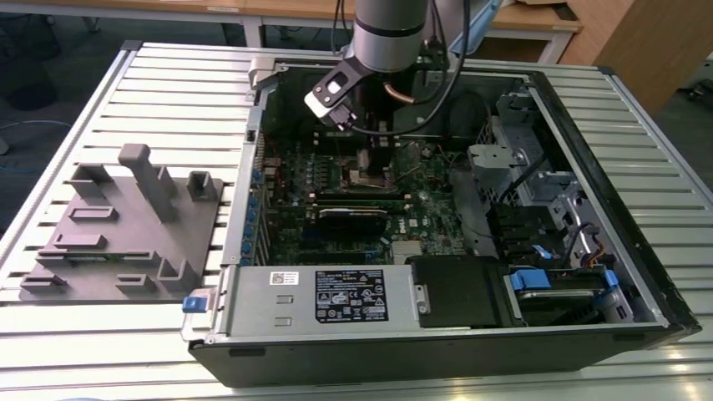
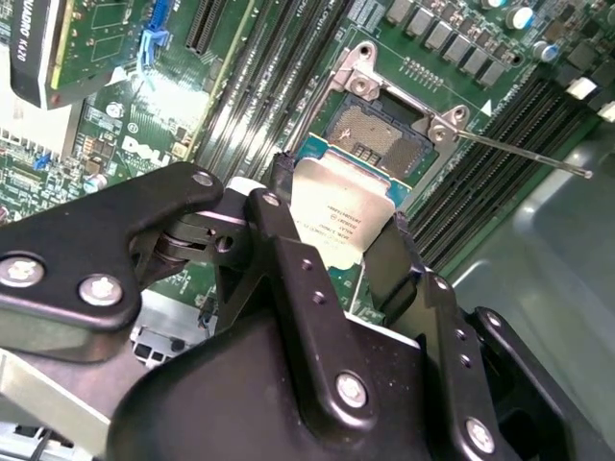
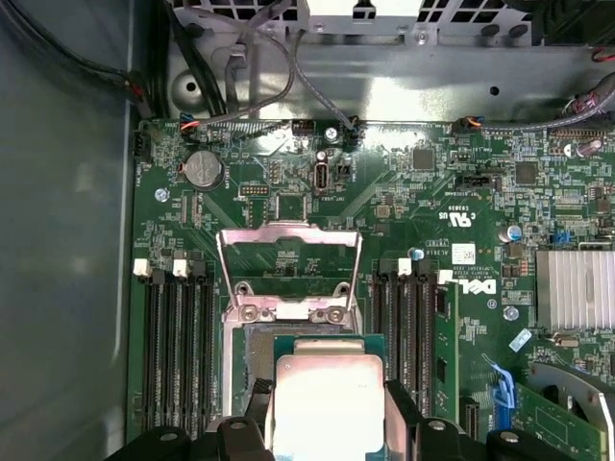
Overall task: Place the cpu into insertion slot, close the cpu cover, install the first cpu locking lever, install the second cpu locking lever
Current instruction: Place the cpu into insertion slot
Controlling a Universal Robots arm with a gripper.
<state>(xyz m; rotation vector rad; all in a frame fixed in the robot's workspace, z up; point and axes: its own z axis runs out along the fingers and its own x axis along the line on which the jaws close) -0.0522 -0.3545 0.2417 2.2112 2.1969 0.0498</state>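
Pinching the cpu point(image 2: 338, 206) by two opposite edges, the gripper point(image 3: 329, 413) held it flat, metal top up, poised over one edge of the insertion slot point(image 2: 377, 134), whose gold contact field lay bare with the cpu cover point(image 3: 288, 233) swung upright. Done well, I judged, this step needed the chip squared to the frame and lowered level (those contacts look delicate), never slid or pressed.

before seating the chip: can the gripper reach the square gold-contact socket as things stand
Probably yes: the thin metal cover frame is swung open, the square gold-contact socket lies bare, and the gripper holds the silver-grey chip close by it.
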